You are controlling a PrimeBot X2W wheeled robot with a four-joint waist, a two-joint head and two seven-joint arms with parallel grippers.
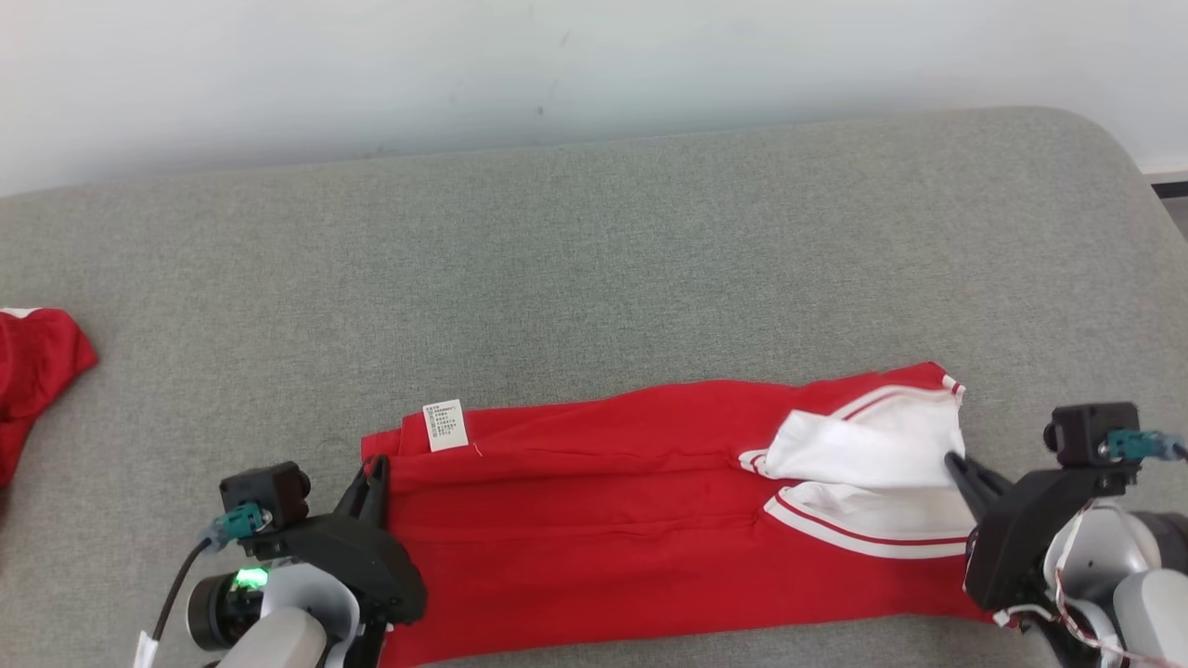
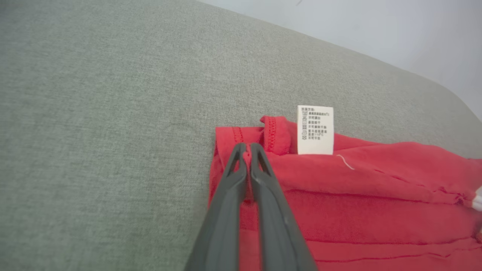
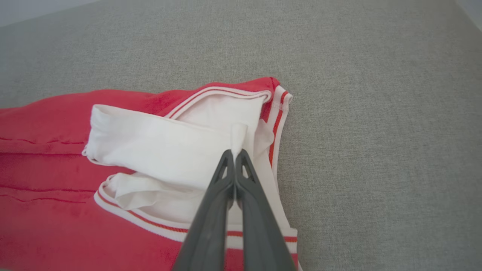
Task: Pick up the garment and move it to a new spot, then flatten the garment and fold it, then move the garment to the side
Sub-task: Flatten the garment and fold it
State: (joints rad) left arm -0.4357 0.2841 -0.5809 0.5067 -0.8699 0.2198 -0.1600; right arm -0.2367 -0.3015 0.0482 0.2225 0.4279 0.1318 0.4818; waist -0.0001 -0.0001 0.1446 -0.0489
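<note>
Pinching both ends, the left gripper [image 1: 374,475] clamps the red hem [image 2: 226,137] just beside the label [image 1: 445,425] while the right gripper [image 1: 956,461] clamps a white flap [image 3: 158,146] at the end far from the label, the garment [image 1: 603,529] lying as a long folded strip on the cushion [image 1: 594,260]. Lift unevenly and that right bite, seemingly one thin layer, may slip or peel the fold open.

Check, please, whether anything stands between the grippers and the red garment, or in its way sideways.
Nothing between them: the left gripper and right gripper are both shut on the garment. Leftward, another red cloth lies at the edge of the cushion; nothing visible blocks the right.
</note>
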